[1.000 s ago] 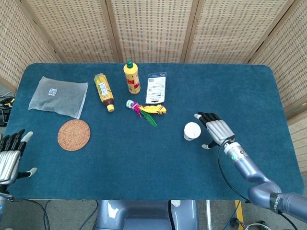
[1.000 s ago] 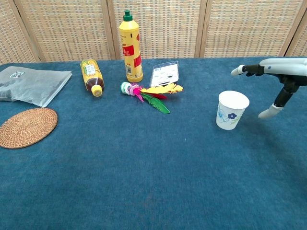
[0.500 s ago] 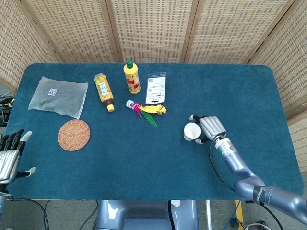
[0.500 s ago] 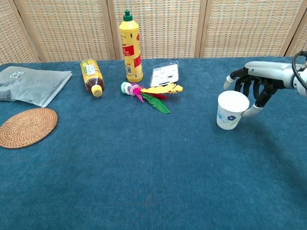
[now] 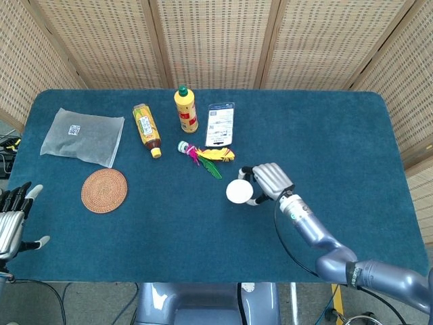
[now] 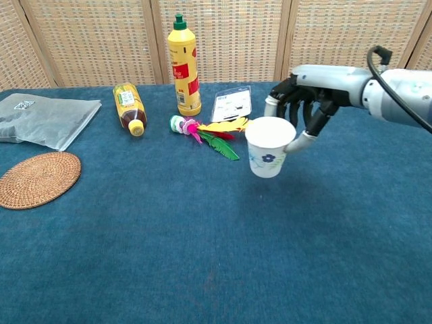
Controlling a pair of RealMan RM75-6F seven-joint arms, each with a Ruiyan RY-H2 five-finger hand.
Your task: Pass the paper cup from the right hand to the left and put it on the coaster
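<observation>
Your right hand (image 6: 305, 101) grips the paper cup (image 6: 268, 146) mid-frame, lifted; handover to the spread, empty left hand (image 5: 12, 218) and coaster (image 5: 104, 190) placement remain.

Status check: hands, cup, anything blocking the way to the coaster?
Right hand holds paper cup, lifted off the table. Left hand open at the table's near left edge. Coaster bare; nothing between cup and coaster.
</observation>
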